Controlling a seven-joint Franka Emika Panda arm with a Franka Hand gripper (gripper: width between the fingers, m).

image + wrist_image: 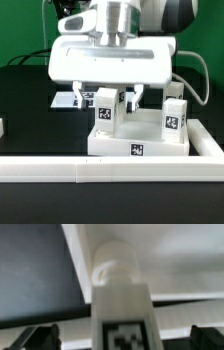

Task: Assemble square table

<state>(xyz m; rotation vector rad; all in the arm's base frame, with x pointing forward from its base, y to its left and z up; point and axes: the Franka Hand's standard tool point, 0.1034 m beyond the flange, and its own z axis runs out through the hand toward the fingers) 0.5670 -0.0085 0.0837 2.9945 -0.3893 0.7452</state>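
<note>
The square table slab [150, 137] lies flat in the middle, with a tag on its near side. One white tagged leg [106, 115] stands upright on the slab toward the exterior view's left. A second leg [176, 113] stands at the slab's right corner. My gripper [105, 96] hangs over the first leg, open, with its fingers on either side of the leg. In the wrist view the leg [122, 308] runs between the two fingertips [44, 337], with a gap on each side. My gripper [124, 339] holds nothing. The slab [170, 258] lies behind the leg there.
The long white L-shaped rail [90, 171] runs along the front and up the exterior view's right side. The marker board [72, 99] lies flat on the black table [25, 110] behind the slab, at the left.
</note>
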